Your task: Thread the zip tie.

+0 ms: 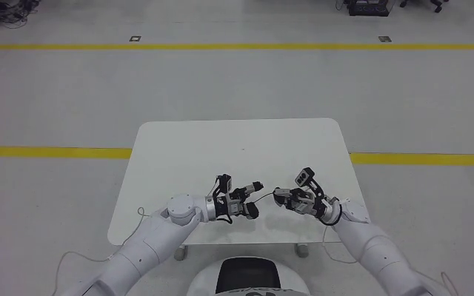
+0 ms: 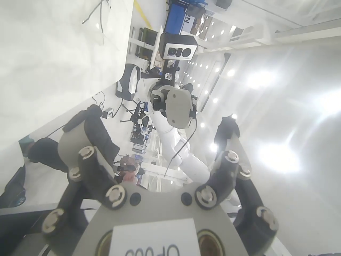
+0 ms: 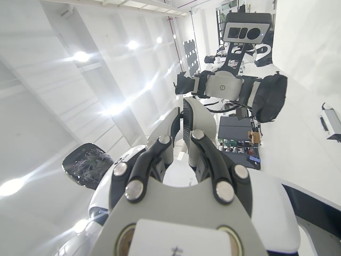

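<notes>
Because the zip tie (image 1: 265, 197), a thin strand at lower centre between the grippers, is judged light, springy and slick, grip near its tip; right gripper (image 1: 279, 195) apparently pinches it, left gripper (image 1: 255, 197) stands spread wide.

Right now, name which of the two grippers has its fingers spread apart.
The left gripper: its fingers stand wide apart, while those of the right gripper sit nearly together.

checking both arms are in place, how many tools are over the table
2. The left tool is over the table's near edge, around the middle; the right tool faces it from the robot's right, not touching.
</notes>
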### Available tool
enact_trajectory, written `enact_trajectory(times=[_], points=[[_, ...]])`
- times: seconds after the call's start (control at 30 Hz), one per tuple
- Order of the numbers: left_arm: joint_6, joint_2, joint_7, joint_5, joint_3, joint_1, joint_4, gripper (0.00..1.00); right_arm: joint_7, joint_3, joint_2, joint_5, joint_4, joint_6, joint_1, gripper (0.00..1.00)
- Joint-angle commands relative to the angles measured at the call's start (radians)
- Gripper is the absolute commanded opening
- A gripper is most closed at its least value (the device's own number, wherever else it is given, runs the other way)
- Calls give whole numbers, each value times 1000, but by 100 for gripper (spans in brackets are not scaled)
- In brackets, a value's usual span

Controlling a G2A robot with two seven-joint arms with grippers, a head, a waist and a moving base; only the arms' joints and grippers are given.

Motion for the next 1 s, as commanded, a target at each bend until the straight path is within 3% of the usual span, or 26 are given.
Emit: enact_trajectory(times=[0.0,0.97], points=[[1,-1,-11,-15,1,5,-7,100,-12,2,0,-4,-12,7,-6,0],[-1,-15,-66,-55,20,-10,27,100,-1,0,-31,3,14,15,-4,0]])
